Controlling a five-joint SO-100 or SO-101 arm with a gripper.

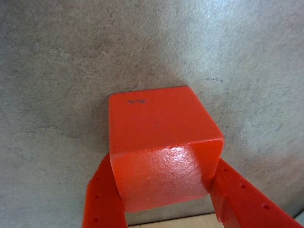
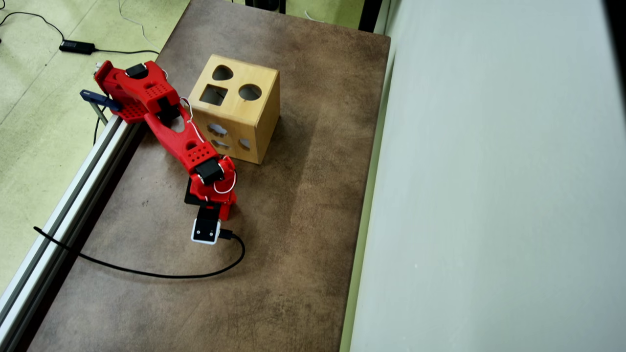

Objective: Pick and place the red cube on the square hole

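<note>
While the arm (image 2: 181, 142) reaches out low over the brown worktop (image 2: 303, 220), its fingers (image 1: 161, 209) are closed on the red cube (image 1: 161, 142), one red finger (image 1: 102, 199) pressed against each side of it. In the wrist view the cube fills the gap between them completely, its top face lit and its near face glossy, with mottled grey-brown surface all around; I cannot tell whether the cube rests on the worktop or hangs just above it. From overhead the cube itself is hidden under the wrist and the small white camera (image 2: 205, 231) mounted there, whose black cable (image 2: 146, 274) curls away across the worktop.

Beyond the fingers, back toward the arm's base, stands the wooden box (image 2: 254, 127). Its top face carries the square hole (image 2: 213, 94), with a round cutout (image 2: 250, 92) beside it and a heart-like cutout (image 2: 222, 73) behind. Cube and square hole are well apart.
</note>
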